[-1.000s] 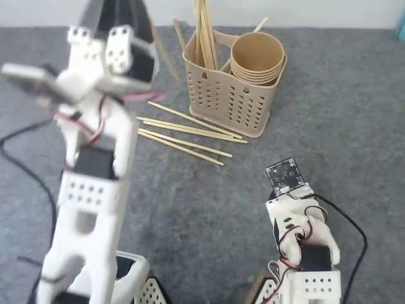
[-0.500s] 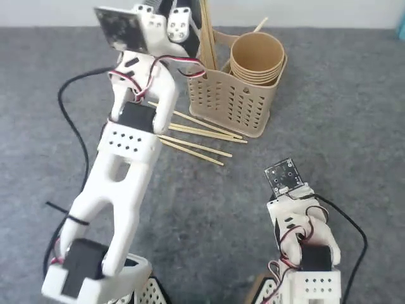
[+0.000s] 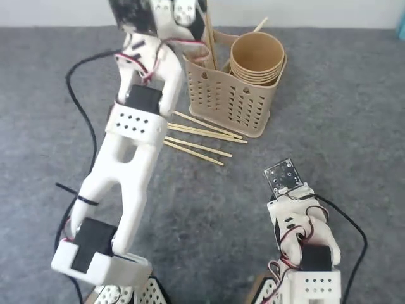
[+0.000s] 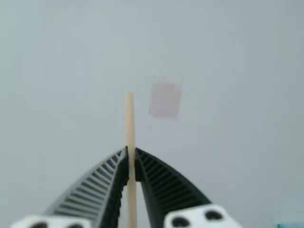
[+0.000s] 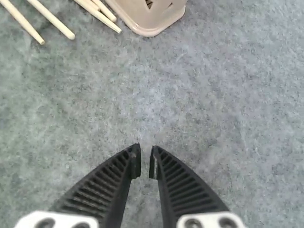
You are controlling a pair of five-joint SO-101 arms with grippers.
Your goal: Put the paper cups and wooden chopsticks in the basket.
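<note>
The beige slotted basket (image 3: 235, 95) stands at the back of the grey mat with a stack of paper cups (image 3: 256, 54) inside. My left gripper (image 4: 131, 154) is shut on a wooden chopstick (image 4: 128, 118) and faces a blank wall. From above, that arm stretches to the basket's left end, its gripper (image 3: 197, 7) at the picture's top edge, and the chopstick (image 3: 207, 41) sticks out beyond it. Several loose chopsticks (image 3: 202, 134) lie in front of the basket, partly under the left arm. My right gripper (image 5: 145, 160) is slightly open and empty, low over bare mat.
The left arm's white body (image 3: 126, 158) crosses the mat's left half, with a black cable (image 3: 74, 95) looping beside it. The right arm (image 3: 300, 234) is folded at the front right. Past its gripper are a basket corner (image 5: 147, 16) and chopstick ends (image 5: 52, 23).
The left arm has swung from the left side over to the basket's left end, carrying the chopstick. The right arm has not moved.
</note>
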